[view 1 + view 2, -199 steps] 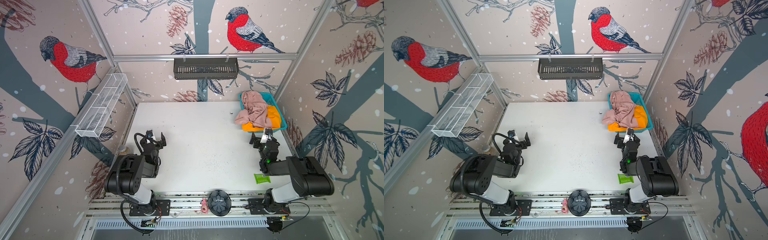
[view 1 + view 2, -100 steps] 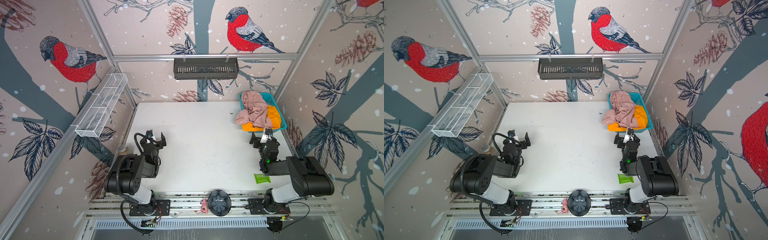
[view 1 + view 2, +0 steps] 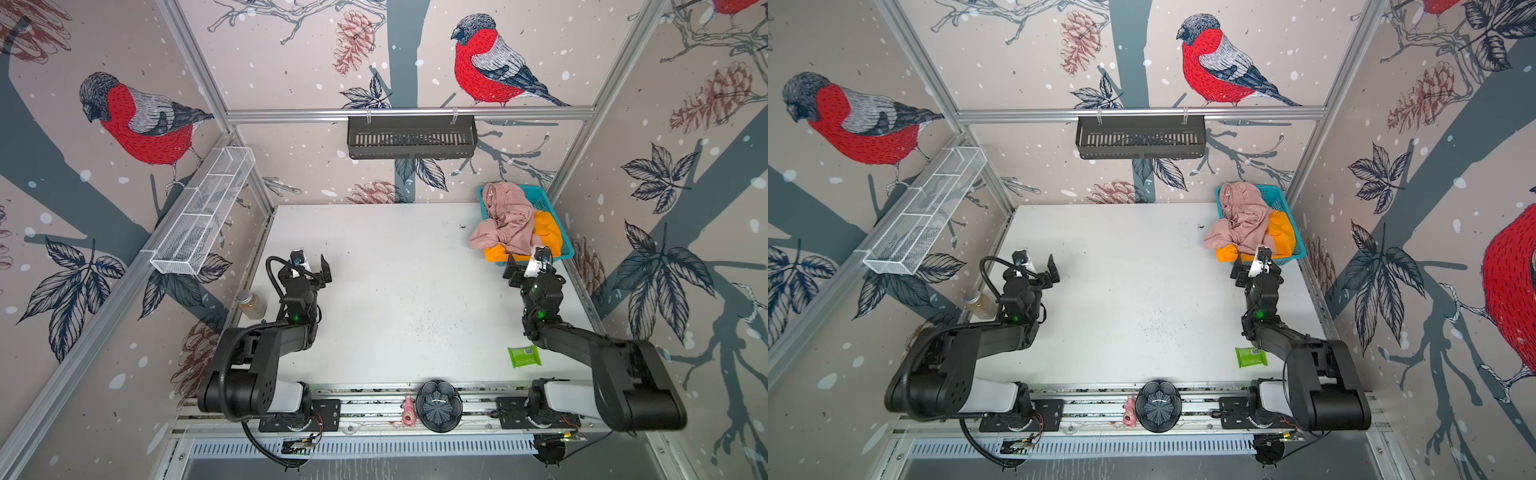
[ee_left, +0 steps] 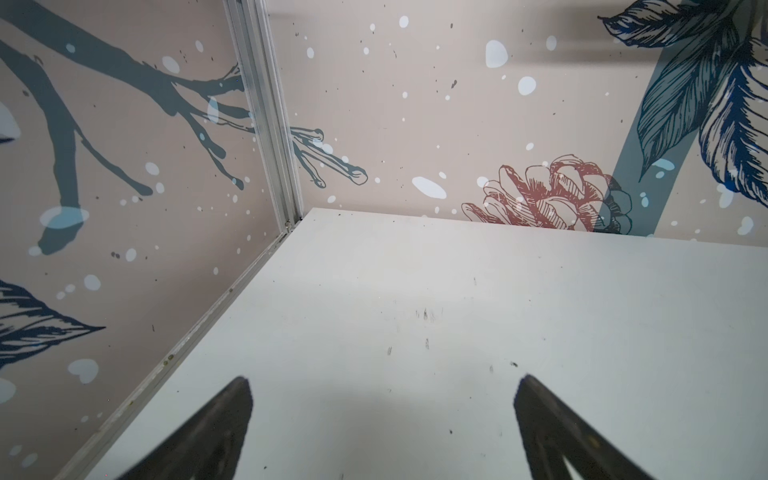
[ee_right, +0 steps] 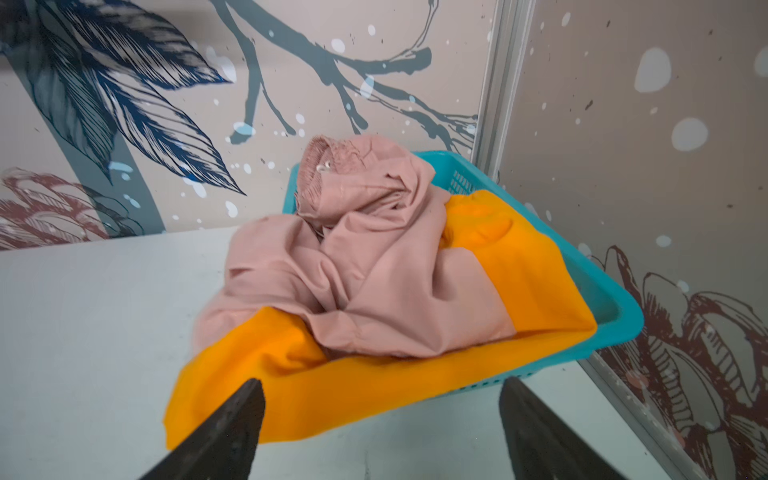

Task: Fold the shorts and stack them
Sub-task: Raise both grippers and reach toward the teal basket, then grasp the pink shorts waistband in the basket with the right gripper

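**Pink shorts** (image 3: 509,220) (image 5: 374,270) lie crumpled in a teal basket (image 3: 545,198) at the far right corner of the surface (image 3: 395,291). The gathered waistband sits toward the back wall, and one leg spills over the basket's left rim. **Orange shorts** (image 3: 549,232) (image 5: 332,395) lie beneath them in the same basket, with a flap draped over the near rim. Neither pair is folded.

**Right end effector** (image 3: 527,258) (image 5: 381,386) hovers just in front of the orange flap with its jaws spread and nothing pinched. In the right wrist view its dark fingertips (image 5: 232,424) frame the orange cloth; whether they touch it cannot be told. **Left end effector** (image 3: 309,266) (image 4: 384,381) stands well apart over the bare left half of the surface, jaws spread wide and empty.

**Writing.** A green packet (image 3: 524,356) beside the right arm, near the front edge, carries a white barcode label. Its print is too small to read.

**Surface.** It is white and matte, flecked with small dark specks. A lidded jar (image 3: 250,304) stands just inside its left edge. A black ridged disc (image 3: 439,405) and a small pink item (image 3: 409,415) sit on the front rail.

**Room.** The cell is framed in aluminium profiles (image 3: 291,115). Its pale pink wallpaper shows red-breasted birds (image 3: 490,62), pine cones, dark leaves and grey-blue branches. A black slotted shelf (image 3: 411,137) hangs from the back rail, and a white wire rack (image 3: 203,212) hangs on the left wall.
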`<control>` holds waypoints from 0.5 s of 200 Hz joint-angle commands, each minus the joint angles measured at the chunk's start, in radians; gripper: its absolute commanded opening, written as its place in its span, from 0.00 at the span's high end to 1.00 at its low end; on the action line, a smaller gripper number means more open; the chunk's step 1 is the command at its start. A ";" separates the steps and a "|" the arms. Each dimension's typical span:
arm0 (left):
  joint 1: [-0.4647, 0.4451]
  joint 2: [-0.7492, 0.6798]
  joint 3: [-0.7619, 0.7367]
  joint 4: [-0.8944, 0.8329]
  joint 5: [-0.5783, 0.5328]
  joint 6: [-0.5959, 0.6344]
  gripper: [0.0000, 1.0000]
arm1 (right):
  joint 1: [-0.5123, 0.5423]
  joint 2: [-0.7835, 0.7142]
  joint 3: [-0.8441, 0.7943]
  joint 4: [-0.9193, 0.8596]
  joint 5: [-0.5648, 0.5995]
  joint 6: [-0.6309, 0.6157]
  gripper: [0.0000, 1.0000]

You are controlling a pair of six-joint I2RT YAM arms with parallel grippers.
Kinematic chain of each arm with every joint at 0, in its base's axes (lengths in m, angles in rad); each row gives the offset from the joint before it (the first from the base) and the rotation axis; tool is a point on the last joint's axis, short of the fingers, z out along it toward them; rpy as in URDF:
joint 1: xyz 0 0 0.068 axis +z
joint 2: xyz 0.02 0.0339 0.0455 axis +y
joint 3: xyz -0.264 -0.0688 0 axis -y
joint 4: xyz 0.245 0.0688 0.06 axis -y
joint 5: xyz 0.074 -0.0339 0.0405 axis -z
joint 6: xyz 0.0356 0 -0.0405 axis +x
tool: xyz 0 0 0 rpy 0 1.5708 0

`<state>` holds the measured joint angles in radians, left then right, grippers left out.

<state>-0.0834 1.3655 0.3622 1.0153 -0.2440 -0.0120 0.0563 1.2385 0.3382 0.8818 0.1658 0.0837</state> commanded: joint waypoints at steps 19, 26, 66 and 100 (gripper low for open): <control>-0.032 -0.200 0.172 -0.457 0.165 -0.112 0.02 | 0.042 -0.197 0.188 -0.470 -0.001 0.086 0.09; -0.042 -0.227 0.184 -0.478 0.176 -0.155 0.02 | 0.042 -0.197 0.221 -0.485 -0.019 0.088 0.09; -0.075 -0.277 0.277 -0.598 0.338 -0.290 0.02 | 0.039 0.021 0.554 -0.627 -0.033 -0.003 0.07; -0.078 -0.238 0.373 -0.809 0.475 -0.316 0.02 | 0.043 0.330 0.920 -0.917 0.018 -0.138 0.11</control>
<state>-0.1593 1.1084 0.6884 0.4019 0.0944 -0.2756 0.0933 1.4139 1.0698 0.2356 0.1364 0.0666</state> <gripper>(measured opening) 0.980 0.934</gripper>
